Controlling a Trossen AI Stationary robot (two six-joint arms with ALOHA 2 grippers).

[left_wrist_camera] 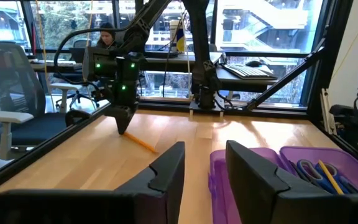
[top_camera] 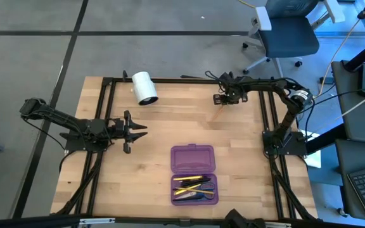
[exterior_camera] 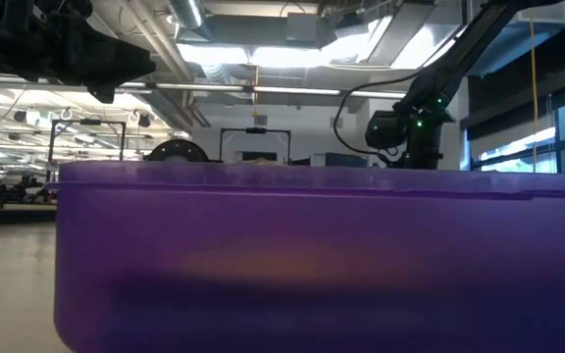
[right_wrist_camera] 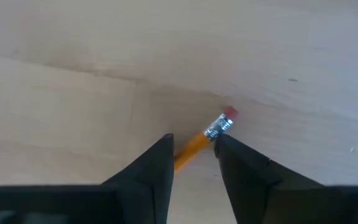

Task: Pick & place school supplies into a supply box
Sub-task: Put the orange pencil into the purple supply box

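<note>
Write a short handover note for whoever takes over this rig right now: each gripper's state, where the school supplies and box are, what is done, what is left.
Right gripper: at the table's far side, fingers straddling an orange pencil lying on the wood; whether it is gripped yet cannot be told.
Left gripper: waiting open over the table's left side, holding nothing.
Purple supply box: open at the near centre; scissors and several pens and pencils already lie in its near half.
White roll: far edge, untouched.
Left: lift the orange pencil and place it in the box.
</note>
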